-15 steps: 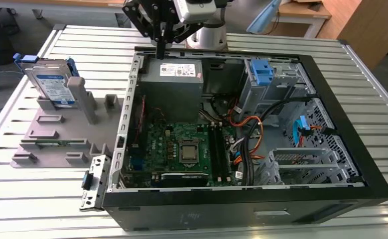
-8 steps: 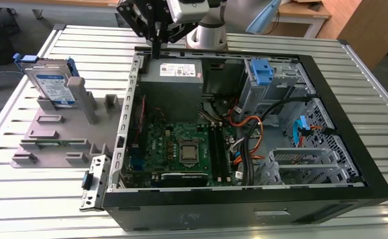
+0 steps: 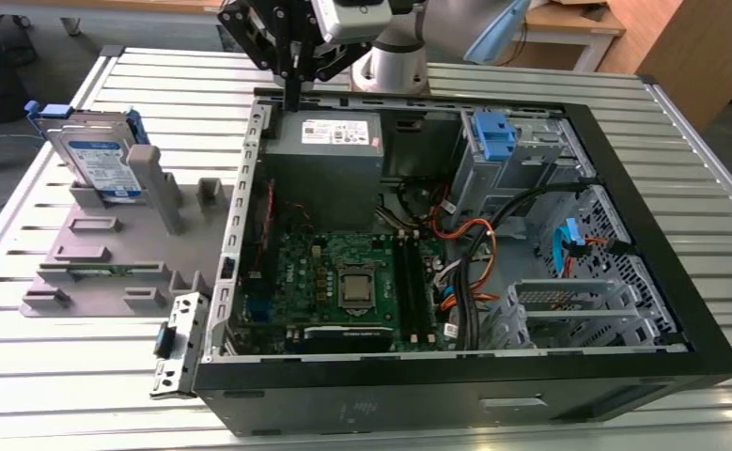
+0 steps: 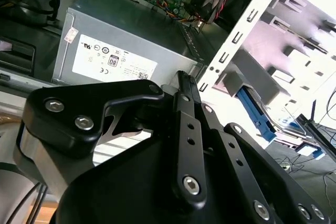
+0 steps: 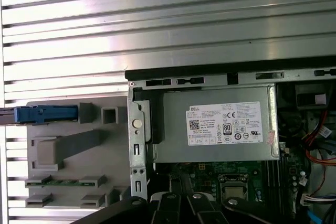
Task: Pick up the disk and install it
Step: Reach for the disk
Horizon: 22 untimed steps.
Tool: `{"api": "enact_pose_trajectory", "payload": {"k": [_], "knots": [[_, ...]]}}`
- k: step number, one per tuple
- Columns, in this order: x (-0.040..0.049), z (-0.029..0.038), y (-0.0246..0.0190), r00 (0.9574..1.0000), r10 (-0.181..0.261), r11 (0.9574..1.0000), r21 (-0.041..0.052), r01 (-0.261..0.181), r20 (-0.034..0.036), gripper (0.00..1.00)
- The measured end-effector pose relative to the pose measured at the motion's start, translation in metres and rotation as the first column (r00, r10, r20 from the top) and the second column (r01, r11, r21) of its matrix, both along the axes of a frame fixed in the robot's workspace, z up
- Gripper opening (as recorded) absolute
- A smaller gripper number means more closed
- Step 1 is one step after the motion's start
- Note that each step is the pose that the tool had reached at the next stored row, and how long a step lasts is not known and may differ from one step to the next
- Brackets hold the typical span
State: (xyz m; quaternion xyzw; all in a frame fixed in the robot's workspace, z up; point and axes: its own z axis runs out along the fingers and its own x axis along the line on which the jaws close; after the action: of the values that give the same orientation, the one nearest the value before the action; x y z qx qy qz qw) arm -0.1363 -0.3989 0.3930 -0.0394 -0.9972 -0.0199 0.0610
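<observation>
Exterior view, gripper: the gripper is hanging over the rear wall of the computer case, just above the power supply. Its fingers are pressing together and carrying nothing.
Exterior view, disk: the disk is standing on edge in the grey fixture at the exterior view's left, outside the case and well apart from the gripper.
Second wrist view: the closed fingers are pointing past the power supply's corner. What looks like the disk's blue carrier is showing against the pale fixture beyond.
First wrist view: the disk is showing edge-on at the fixture's far end, with the case wall lying between it and the power supply.
Risk, travel: the fingers are sitting low by the case wall, so a sideways sweep could be clipping the wall or the fixture's posts.
Risk, grasp: the disk is resting upright and loose, so an off-centre pinch could be tipping it.
</observation>
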Motion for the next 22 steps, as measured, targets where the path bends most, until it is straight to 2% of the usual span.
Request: {"api": "enact_pose_trajectory", "payload": {"k": [22], "knots": [[-0.0108,-0.0004,0.0000,1.0000,0.000,1.0000,0.0000,0.000,0.0000,0.11]]}}
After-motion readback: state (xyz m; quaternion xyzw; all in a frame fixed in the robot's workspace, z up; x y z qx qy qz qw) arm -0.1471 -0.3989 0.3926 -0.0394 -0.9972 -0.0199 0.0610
